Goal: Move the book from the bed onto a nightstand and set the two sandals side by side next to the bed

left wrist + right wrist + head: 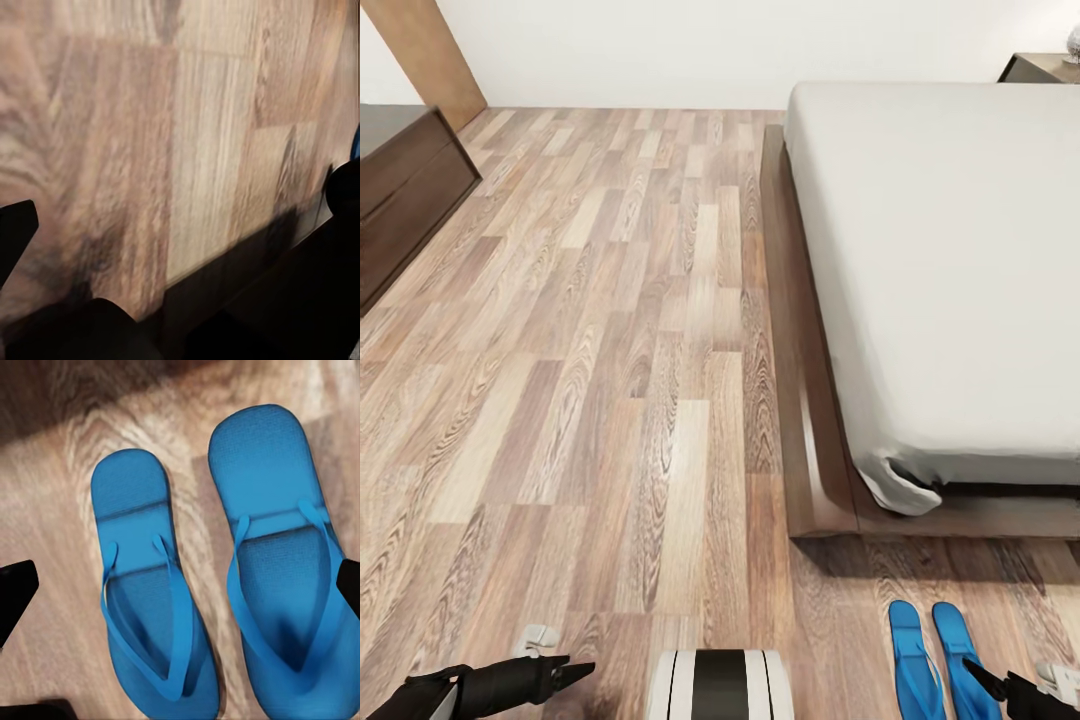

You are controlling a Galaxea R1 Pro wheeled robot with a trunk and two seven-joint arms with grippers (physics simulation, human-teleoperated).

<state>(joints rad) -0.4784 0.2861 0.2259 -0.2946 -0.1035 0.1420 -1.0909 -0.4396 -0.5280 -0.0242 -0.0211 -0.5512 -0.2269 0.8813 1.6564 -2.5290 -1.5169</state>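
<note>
Two bright blue sandals lie side by side on the wood floor, just in front of the near edge of the bed, which has a grey mattress on a dark brown frame. My right gripper hovers over them, open; in the right wrist view both sandals lie between its spread fingertips. My left gripper hangs open over bare floor at the lower left, one finger showing. A nightstand stands at the far right beyond the bed. The book is out of view.
A long low dark-brown cabinet stands against the left side. Wide wood floor runs between it and the bed. My own trunk sits at the bottom centre. A white wall closes the far end.
</note>
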